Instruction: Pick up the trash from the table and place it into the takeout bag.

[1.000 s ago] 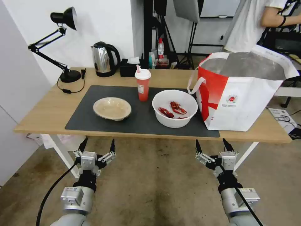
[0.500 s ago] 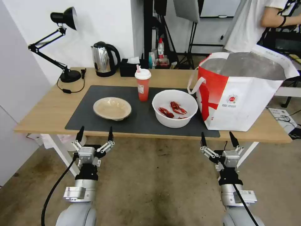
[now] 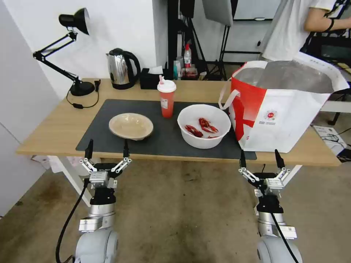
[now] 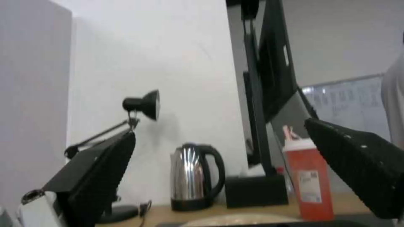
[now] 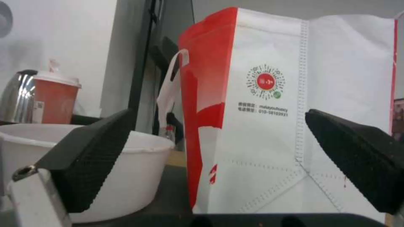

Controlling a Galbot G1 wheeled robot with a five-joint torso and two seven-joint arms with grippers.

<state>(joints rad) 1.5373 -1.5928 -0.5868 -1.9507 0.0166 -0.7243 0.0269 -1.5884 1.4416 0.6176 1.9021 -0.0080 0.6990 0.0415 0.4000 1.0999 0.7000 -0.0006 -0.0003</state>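
i held the left claw (image 3: 106, 149) and right claw (image 3: 261, 159) spread above the counter's front edge; i judged the drink cup (image 3: 166, 96) light, tippy, best gripped mid-body.

The white face of the takeout bag (image 5: 269, 104) bears a round red logo ringed by a dotted code pattern, with two small printed lines beneath it, the lower reading approximately "010-58103931", the upper not legible.
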